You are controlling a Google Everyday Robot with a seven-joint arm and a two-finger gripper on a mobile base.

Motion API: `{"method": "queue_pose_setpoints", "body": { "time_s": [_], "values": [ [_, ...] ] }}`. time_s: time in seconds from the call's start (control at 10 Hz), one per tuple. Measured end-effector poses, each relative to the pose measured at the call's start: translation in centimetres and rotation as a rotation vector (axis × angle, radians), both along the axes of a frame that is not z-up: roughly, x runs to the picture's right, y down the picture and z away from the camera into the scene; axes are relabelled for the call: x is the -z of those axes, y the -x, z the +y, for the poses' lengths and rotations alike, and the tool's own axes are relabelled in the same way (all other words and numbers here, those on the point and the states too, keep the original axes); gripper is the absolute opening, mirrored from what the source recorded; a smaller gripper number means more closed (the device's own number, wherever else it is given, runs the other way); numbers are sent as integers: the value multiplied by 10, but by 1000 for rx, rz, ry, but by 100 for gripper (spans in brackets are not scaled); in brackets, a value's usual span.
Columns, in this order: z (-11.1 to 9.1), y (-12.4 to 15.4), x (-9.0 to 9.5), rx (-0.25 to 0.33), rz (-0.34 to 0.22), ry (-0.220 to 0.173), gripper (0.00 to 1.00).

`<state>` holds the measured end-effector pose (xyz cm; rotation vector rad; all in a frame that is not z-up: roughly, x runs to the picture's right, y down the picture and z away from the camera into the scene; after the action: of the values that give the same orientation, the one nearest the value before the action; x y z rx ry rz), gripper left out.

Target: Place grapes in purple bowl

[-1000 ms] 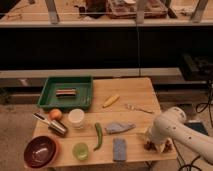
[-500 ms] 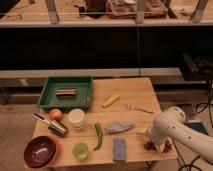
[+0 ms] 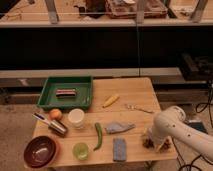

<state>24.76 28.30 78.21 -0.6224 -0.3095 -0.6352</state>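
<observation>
The grapes (image 3: 148,143), a small dark reddish bunch, lie near the table's front right corner. My gripper (image 3: 153,141) is low over the table right at the grapes, at the end of the white arm (image 3: 172,129) that reaches in from the right; the arm hides part of it. The purple bowl (image 3: 40,152), wide and dark maroon, stands at the table's front left corner, far from the gripper and the grapes.
On the wooden table (image 3: 130,90): a green tray (image 3: 50,95) at back left, an orange fruit (image 3: 55,114), a white cup (image 3: 76,118), a metal can on its side (image 3: 56,126), a green cup (image 3: 81,151), a green chili (image 3: 98,136), a blue sponge (image 3: 119,149), a grey packet (image 3: 119,127), a yellow item (image 3: 111,100), a fork (image 3: 138,107).
</observation>
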Motion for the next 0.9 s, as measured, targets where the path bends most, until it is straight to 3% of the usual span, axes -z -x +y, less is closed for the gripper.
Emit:
{"method": "queue_pose_setpoints", "body": {
  "time_s": [0.4, 0.9],
  "values": [
    [-1, -5, -2, -3, 29, 6, 2],
    [-4, -1, 3, 17, 24, -12, 0]
  ]
}}
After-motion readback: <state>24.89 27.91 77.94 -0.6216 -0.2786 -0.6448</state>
